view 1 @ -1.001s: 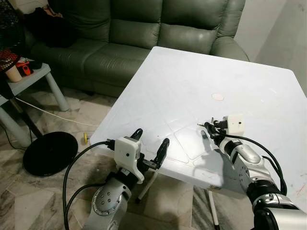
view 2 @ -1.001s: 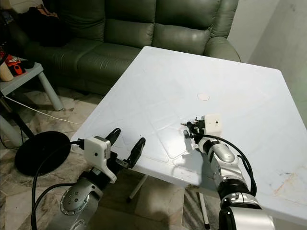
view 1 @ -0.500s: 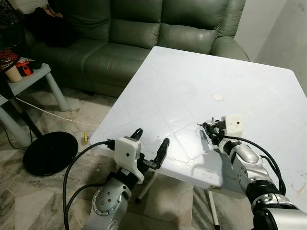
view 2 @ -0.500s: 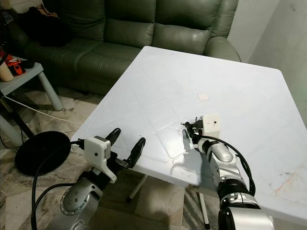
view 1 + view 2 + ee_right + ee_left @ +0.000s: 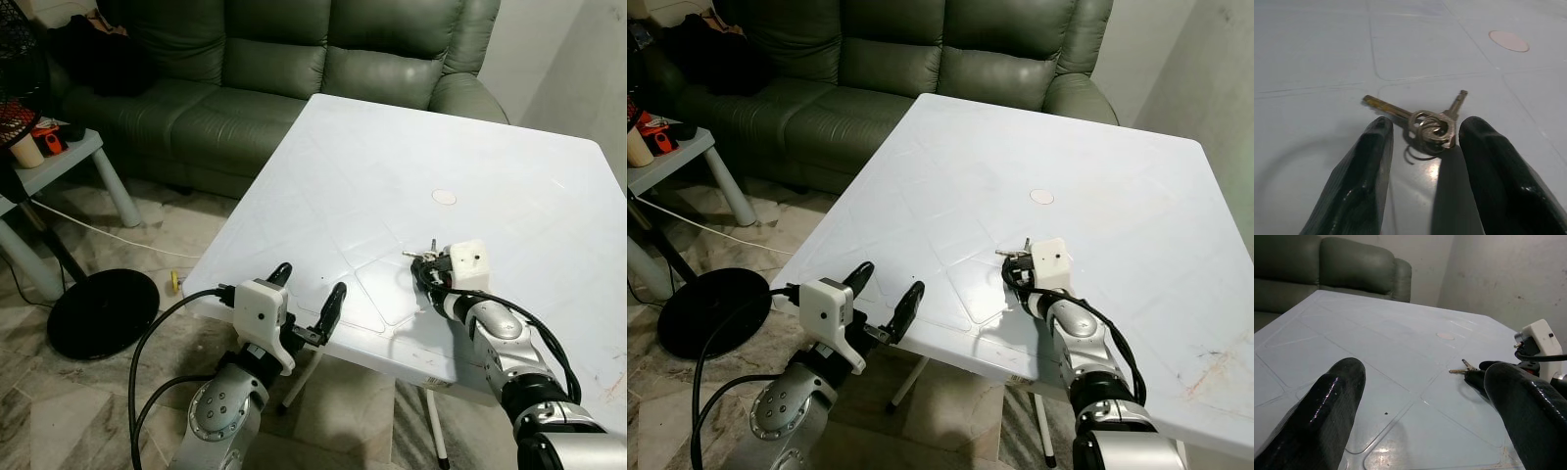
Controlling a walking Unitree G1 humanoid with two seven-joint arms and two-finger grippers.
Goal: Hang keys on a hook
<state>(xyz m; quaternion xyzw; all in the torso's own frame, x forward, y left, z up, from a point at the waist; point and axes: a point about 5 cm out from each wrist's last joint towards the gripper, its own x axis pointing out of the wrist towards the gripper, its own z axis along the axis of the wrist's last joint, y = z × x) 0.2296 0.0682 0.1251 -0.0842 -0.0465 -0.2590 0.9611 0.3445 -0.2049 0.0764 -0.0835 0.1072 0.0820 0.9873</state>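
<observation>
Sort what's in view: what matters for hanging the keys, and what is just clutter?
For the job:
- keys on the white table
- right pincer, open around them

Lying about:
- left pincer, idle off the table edge
- sofa
- side table

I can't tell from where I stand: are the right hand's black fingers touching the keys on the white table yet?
Apart. In the right wrist view the fingers straddle the keys, with bare table visible between each finger and the bunch.
</observation>
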